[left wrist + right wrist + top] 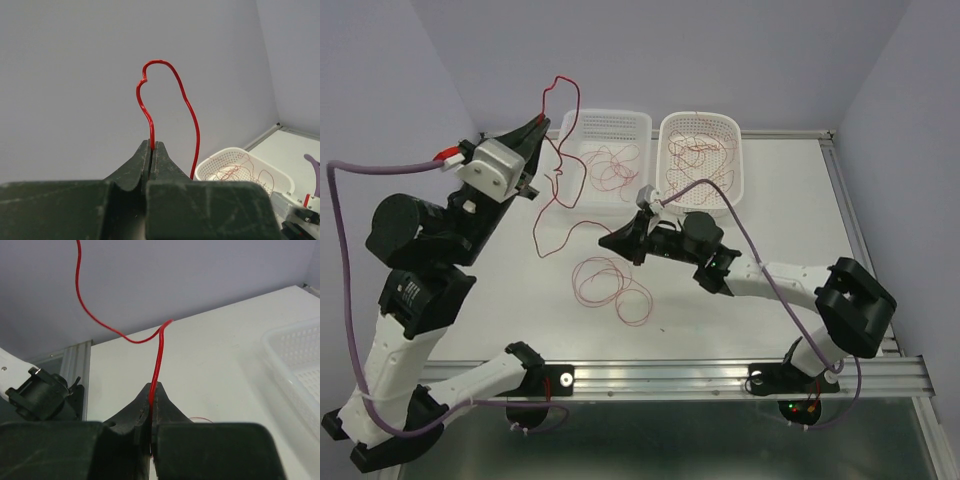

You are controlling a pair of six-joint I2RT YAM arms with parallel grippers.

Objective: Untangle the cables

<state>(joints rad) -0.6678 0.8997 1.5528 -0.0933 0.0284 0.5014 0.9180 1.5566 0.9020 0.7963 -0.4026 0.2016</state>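
Left jaws, raised at 10 o'clock, and right jaws, low over the counter [790, 210] centre, each clamped shut on what looks like one red cable [159, 61] sagging between them; pulling apart too fast may slip it free, or snag the loose red coil [610, 285] at 6 o'clock and cinch it.

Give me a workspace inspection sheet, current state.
Surface: white table, red coil lying on it.
Job's things: red wire strung between both grippers; more thin red strands in left basket and right basket.
Clutter: nothing seen.
Grippers: left gripper shut on red wire, raised; right gripper shut on apparently the same wire, low.
Cables: purple arm cables, no snag seen.
Surroundings: lilac walls; metal rail at near edge.
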